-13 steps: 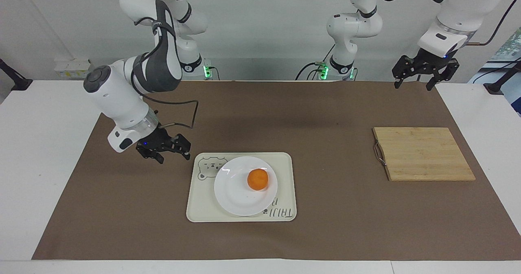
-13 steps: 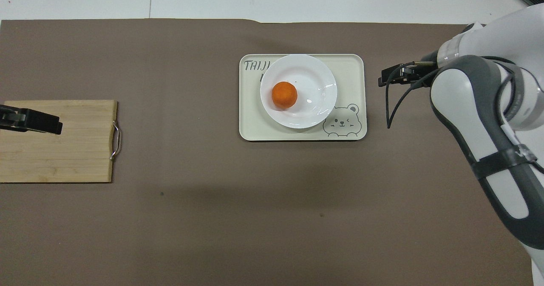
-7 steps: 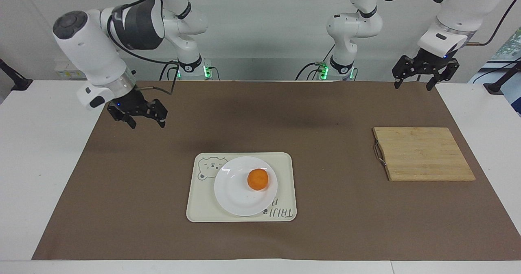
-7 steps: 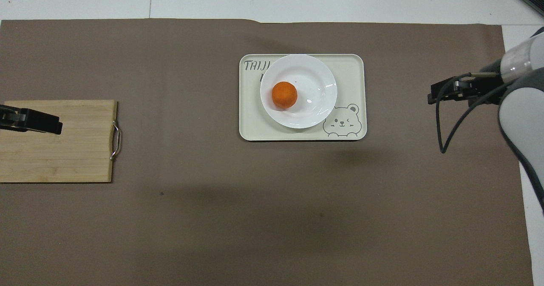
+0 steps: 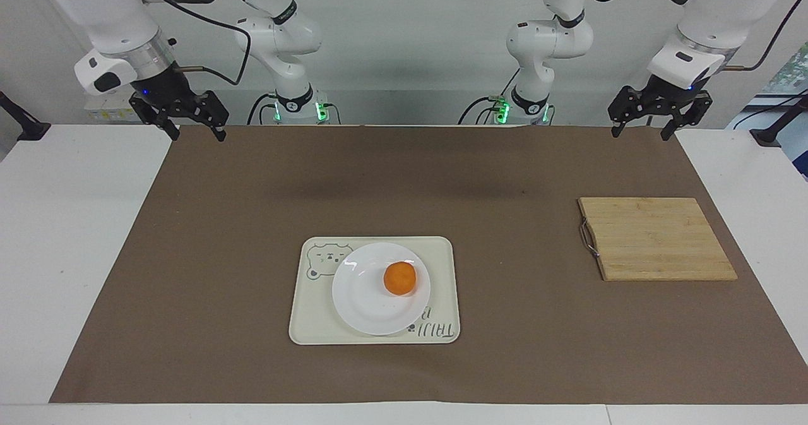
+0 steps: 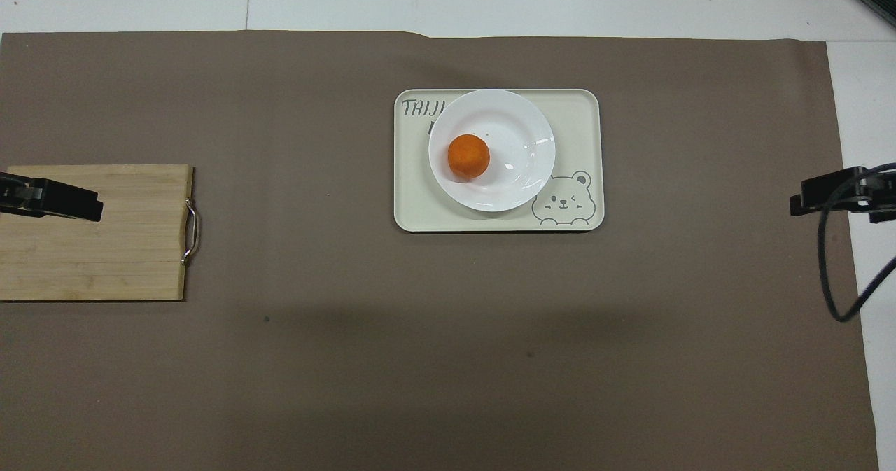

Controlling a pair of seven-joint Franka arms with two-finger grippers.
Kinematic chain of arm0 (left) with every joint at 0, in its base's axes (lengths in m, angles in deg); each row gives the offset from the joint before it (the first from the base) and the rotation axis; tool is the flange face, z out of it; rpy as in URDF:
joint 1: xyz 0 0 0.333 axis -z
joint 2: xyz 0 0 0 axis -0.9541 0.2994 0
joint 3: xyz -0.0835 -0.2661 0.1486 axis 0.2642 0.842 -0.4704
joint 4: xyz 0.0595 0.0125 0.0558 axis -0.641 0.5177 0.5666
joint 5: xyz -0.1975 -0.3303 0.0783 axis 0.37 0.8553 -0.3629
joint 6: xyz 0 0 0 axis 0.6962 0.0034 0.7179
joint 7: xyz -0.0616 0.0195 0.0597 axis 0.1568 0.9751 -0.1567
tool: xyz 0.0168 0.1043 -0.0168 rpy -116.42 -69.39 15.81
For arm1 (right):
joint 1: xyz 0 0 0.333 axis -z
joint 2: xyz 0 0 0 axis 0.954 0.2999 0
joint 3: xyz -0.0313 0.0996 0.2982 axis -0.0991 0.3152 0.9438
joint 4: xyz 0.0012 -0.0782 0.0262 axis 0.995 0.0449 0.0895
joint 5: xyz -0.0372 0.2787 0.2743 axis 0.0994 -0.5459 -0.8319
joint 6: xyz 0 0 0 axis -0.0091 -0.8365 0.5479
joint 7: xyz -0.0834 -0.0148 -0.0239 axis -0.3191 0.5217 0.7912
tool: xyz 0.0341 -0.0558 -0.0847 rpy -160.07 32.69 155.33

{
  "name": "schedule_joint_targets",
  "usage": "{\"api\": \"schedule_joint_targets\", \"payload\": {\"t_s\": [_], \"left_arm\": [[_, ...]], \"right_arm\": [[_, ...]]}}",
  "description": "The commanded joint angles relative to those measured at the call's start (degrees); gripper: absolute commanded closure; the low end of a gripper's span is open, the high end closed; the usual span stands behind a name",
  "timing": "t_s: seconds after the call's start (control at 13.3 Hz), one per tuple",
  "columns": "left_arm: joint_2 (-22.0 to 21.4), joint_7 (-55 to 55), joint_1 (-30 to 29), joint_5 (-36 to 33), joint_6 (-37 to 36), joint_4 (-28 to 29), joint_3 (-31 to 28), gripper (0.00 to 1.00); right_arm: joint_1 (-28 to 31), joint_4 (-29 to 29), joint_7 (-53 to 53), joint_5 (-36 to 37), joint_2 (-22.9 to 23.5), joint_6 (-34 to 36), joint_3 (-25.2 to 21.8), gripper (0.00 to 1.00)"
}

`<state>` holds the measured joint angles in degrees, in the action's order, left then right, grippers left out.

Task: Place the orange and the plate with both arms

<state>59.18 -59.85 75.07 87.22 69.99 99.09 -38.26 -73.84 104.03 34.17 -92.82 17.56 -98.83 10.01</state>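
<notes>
Brown matting [image 5: 208, 324] covers the table, where the orange [image 5: 399, 278] is seen resting on the plate [image 5: 372, 299], itself set on a cream tray [image 5: 442, 254]. Both grippers are held raised and empty, jaws spread: the left gripper [image 5: 653, 114] at two o'clock of the plate, above a wooden board [image 5: 656, 239], the right gripper [image 5: 178, 115] at ten o'clock, well apart. The glossy plate is judged slippery and breakable, best taken by its rim; the orange, light and firm, around its middle.

Orange [image 5: 399, 278] rests on white plate [image 5: 366, 302].
The glossy round plate lies flat on a cream tray [image 5: 442, 254]; the small fruit sits off-centre, toward the left arm's end.
</notes>
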Motion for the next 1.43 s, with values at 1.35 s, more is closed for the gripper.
{"api": "schedule_joint_targets", "payload": {"t_s": [1.35], "left_arm": [[-0.85, -0.38, -0.03, 0.36, 0.81, 1.18, -0.11, 0.00]], "right_arm": [[-0.38, 2.37, 4.82, 4.99, -3.97, -0.12, 1.13, 0.00]]}}
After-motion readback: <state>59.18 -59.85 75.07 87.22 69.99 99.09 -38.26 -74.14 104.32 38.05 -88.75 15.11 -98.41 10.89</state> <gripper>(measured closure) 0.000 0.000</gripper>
